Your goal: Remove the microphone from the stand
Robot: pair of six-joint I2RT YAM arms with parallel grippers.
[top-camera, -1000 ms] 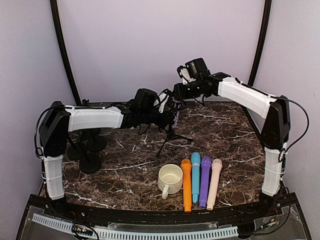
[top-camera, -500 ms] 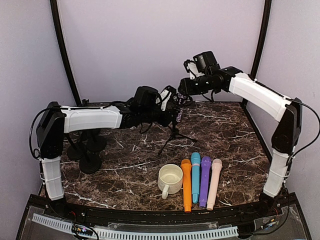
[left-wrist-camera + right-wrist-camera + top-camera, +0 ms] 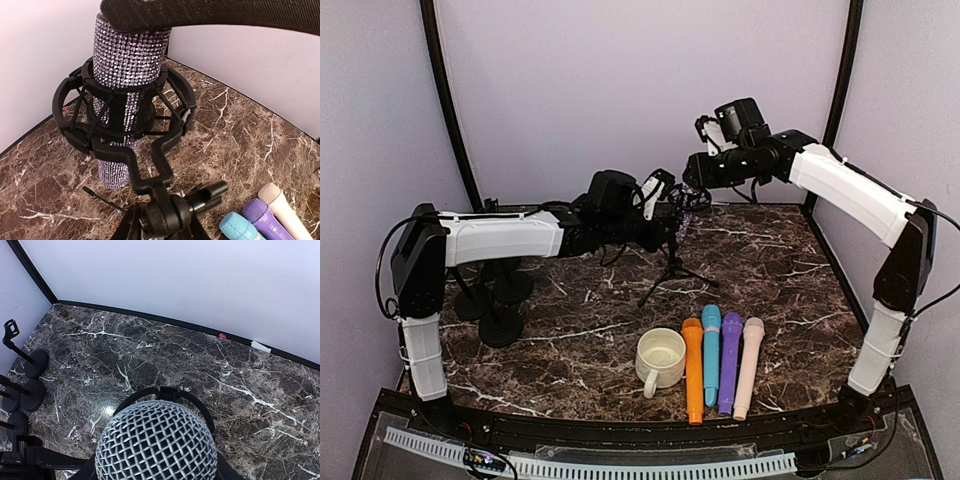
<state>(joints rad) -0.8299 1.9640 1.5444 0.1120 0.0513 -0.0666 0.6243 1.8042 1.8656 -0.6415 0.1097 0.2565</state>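
- While my left gripper point(image 3: 658, 224) is closed on the stand point(image 3: 161, 212) just below its shock mount point(image 3: 75, 112), my right gripper point(image 3: 693, 193) is clamped on the head of the microphone point(image 3: 125, 65);
- the sparkly microphone is seated inside the shock mount, toward 12 o'clock on the table point(image 3: 790, 290); its mesh head fills the bottom of my right wrist view;
- from the stand, a cup point(image 3: 660, 357) sits at 6 o'clock; four coloured toy microphones point(image 3: 720, 360) lie side by side at 5 o'clock.

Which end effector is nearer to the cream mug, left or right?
Left. The left end effector sits at the tripod stand, straight behind the cream mug; the right end effector is farther back and higher, at the top of the microphone.
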